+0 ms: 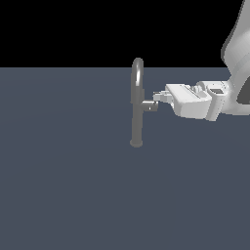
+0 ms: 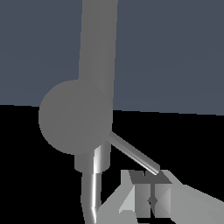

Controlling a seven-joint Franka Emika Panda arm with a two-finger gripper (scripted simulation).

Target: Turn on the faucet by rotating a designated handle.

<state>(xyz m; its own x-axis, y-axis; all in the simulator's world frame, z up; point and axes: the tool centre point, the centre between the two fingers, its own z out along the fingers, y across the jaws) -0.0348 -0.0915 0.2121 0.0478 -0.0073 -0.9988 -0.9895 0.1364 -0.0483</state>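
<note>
Tool (image 1: 157,96) at the handle, turn apparently not yet made.

White two-fingered tool reaches in from the exterior view's right; its tips sit at the end of the short grey cylindrical handle stub (image 1: 149,105) with its thin lever (image 2: 133,153), though whether they are closed on it I cannot tell. Tall slim grey metallic gooseneck faucet (image 1: 136,107) stands mid-scene on a plain slate-blue surface (image 1: 63,185); black void behind.

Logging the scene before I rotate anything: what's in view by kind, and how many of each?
Faucet: 1
Handle on the faucet's side: 1
Robot gripper: 1
Total: 3
</note>
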